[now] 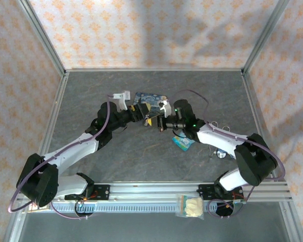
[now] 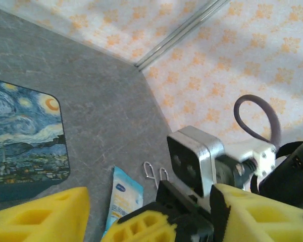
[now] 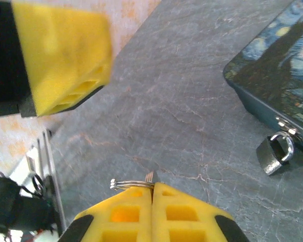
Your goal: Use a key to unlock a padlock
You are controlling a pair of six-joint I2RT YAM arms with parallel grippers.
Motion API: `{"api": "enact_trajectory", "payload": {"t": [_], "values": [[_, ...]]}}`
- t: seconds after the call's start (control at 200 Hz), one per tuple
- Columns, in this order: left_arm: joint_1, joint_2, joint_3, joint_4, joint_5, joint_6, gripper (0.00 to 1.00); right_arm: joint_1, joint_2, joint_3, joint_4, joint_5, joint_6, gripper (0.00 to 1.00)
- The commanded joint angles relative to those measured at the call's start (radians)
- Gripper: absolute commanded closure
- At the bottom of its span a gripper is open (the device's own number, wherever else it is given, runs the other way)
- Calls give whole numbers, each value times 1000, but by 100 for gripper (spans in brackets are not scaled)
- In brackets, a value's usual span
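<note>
**Padlock** (image 3: pixel 266 158): one, small, dark grey metal body with a thin silvery U-shaped shackle (image 3: pixel 285 145). The shackle is closed and appears looped through the clasp on the front wall of the blue painted tin (image 3: pixel 272 75). The body lies tilted on the bench (image 3: pixel 192 101), touching the tin's base.

**Key** (image 3: pixel 150 176): one, small and silvery, on a thin split ring (image 3: pixel 126 184). It is pinched between the closed yellow fingers of the right end effector (image 3: pixel 152 190) with only its tip and ring showing, well apart from the tin.

Bare worktop (image 3: pixel 192 101) lay open between the right gripper (image 3: pixel 152 189) and the padlock (image 3: pixel 274 154); the tin (image 3: pixel 278 70) backed the padlock, the left gripper (image 1: pixel 145 115) hung well above the worktop.
</note>
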Motion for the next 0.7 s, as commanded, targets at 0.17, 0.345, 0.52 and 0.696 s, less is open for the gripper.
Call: {"api": "enact_trajectory", "payload": {"t": [0.17, 0.345, 0.52, 0.696], "values": [[10, -18, -141, 226, 37, -80, 51, -100, -108, -113, 290, 42, 446, 100], [-18, 51, -184, 380, -11, -227, 37, -97, -124, -194, 526, 93, 607, 100], [-63, 107, -194, 493, -175, -466, 36, -58, -123, -251, 687, 171, 602, 100], [-102, 167, -166, 572, -226, -595, 36, -10, -88, -228, 702, 205, 535, 100]]}}
